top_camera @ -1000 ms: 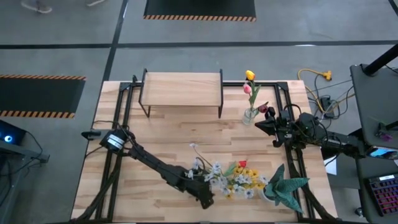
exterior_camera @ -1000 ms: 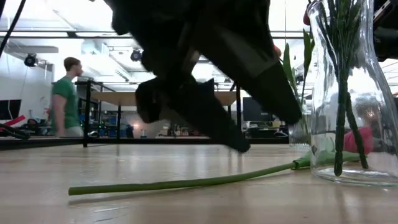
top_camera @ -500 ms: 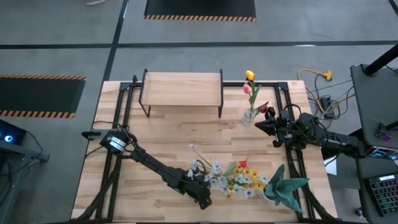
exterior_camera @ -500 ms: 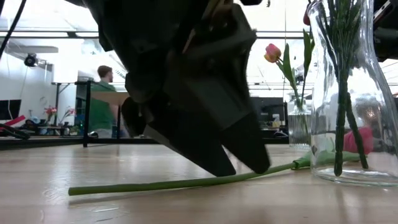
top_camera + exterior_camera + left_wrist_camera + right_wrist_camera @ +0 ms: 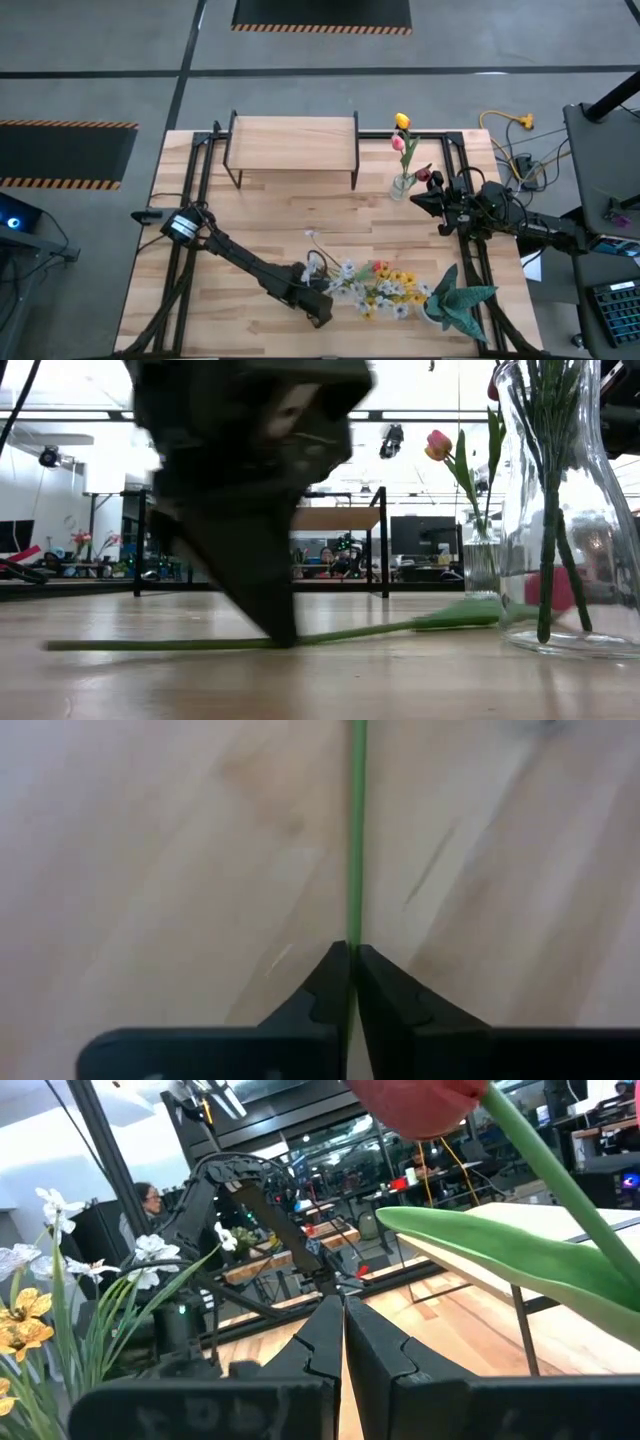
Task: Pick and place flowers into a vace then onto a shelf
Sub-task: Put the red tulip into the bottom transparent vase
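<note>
A long green flower stem (image 5: 150, 643) lies on the wooden table near its front edge. Its leafy end runs behind a tall glass vase (image 5: 560, 510), where a red bloom (image 5: 545, 590) shows through the glass. My left gripper (image 5: 322, 316) points steeply down and is shut on this stem. A bunch of white and yellow flowers (image 5: 380, 290) stands beside it. A small vase (image 5: 403, 185) with pink and yellow tulips stands at the far right. My right gripper (image 5: 415, 200) waits shut next to it. The shelf (image 5: 292, 135) stands at the far edge. My left gripper pinches the green stem about its middle (image 5: 354, 935) between its two fingertips. The fingers (image 5: 270, 610) come from above, pointing steeply down, across the stem. The stem lies flat along the table on both sides of the hold.
A green spiky plant in a white pot (image 5: 455, 300) stands at the near right corner. A red tulip with a broad leaf (image 5: 470, 1240) hangs close in front of my right gripper (image 5: 342, 1305). Bare tabletop (image 5: 250, 215) lies between the shelf and my left arm.
My left gripper has come down to the table, tipped over to point steeply down, and shut on the green stem. The stem has slid a little along the table toward the left edge and still lies flat.
</note>
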Controlling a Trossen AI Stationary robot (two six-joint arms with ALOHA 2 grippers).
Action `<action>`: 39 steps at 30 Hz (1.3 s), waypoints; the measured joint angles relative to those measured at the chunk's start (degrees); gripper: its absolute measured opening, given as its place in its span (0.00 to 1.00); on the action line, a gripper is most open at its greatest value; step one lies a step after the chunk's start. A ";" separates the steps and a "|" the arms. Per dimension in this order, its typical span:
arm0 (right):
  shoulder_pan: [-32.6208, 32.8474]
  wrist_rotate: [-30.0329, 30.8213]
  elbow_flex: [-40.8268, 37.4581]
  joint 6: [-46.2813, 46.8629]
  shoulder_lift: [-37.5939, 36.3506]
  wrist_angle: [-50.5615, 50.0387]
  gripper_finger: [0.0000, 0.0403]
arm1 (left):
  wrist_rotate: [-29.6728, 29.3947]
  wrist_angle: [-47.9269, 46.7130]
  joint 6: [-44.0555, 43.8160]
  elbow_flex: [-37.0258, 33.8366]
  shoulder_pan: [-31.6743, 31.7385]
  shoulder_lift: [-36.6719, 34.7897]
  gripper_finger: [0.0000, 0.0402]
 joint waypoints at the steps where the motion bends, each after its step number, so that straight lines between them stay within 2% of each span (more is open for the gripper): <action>1: 0.00 0.00 0.00 0.00 0.00 0.00 0.02 | 0.12 -2.27 -0.53 -0.02 -0.05 -0.39 0.00; 8: 0.02 0.02 0.00 0.09 0.00 0.00 0.02 | -0.36 -16.16 -6.57 -0.13 -0.08 -2.72 0.00; 18: 0.00 0.02 0.00 0.07 0.02 0.00 0.02 | -0.59 -16.79 -6.56 -0.22 -0.09 -4.56 0.02; 21: 0.02 0.00 0.00 0.07 0.02 0.00 0.02 | -0.77 -16.89 -6.58 -0.30 -0.06 -5.93 0.10; 28: 0.02 -0.04 0.00 0.07 0.02 -0.02 0.02 | -3.20 -16.67 -8.56 -0.69 0.36 -9.34 0.41; 31: 0.04 -0.09 0.00 0.07 0.02 -0.04 0.02 | -3.98 -14.03 -9.03 -0.08 1.58 -9.95 0.51; 35: 0.02 -0.11 0.00 0.07 0.02 -0.06 0.02 | -5.46 -6.67 -6.82 -0.07 3.80 -9.71 0.57; 39: 0.04 -0.13 0.00 -0.01 0.02 -0.09 0.02 | -5.65 -3.23 -3.46 -0.29 5.80 -9.42 0.58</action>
